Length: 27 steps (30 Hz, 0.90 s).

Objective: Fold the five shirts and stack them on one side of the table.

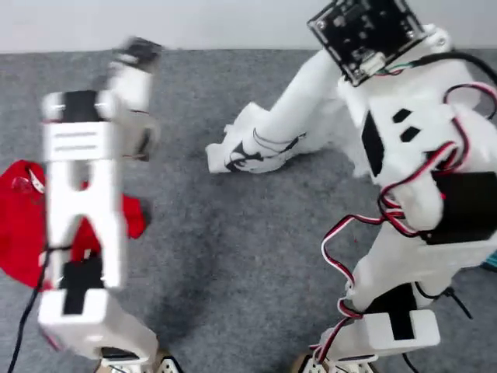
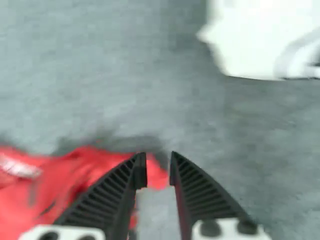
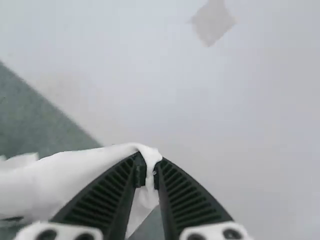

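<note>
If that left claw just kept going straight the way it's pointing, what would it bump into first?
Most likely the grey table just beyond the red shirt; the left gripper points past its edge, though depth is unclear.

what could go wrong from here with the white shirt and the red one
1. The right gripper holds the white shirt by only a small pinch of cloth at its fingertips, so that hold may slip.
2. The rest of the white shirt lies bunched on the table, so a fold could come out crooked.
3. The left gripper is open at the red shirt's edge and might snag it.
</note>
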Each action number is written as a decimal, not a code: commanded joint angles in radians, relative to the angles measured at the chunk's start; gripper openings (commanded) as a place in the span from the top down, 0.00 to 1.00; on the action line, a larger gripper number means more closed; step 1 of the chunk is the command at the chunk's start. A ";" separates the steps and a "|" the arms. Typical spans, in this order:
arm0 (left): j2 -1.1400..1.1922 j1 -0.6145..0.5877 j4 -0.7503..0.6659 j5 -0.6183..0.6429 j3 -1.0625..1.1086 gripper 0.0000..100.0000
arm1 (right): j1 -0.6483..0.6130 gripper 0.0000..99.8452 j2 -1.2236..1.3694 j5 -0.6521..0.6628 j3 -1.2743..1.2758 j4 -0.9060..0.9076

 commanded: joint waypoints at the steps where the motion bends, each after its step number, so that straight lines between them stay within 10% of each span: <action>1: -0.161 -0.130 0.014 -0.009 -0.007 0.93 | 0.042 0.99 -0.047 0.015 -0.031 -0.160; 7: -0.338 -0.244 0.018 -0.009 -0.001 0.93 | 0.035 0.99 -0.122 0.081 -0.026 -0.464; 16: -0.442 -0.261 0.018 -0.008 -0.001 0.93 | -0.311 0.99 -0.116 0.477 0.011 -0.601; 27: -0.543 -0.261 0.014 -0.009 0.211 0.93 | -0.564 0.99 -0.044 0.634 0.193 -0.872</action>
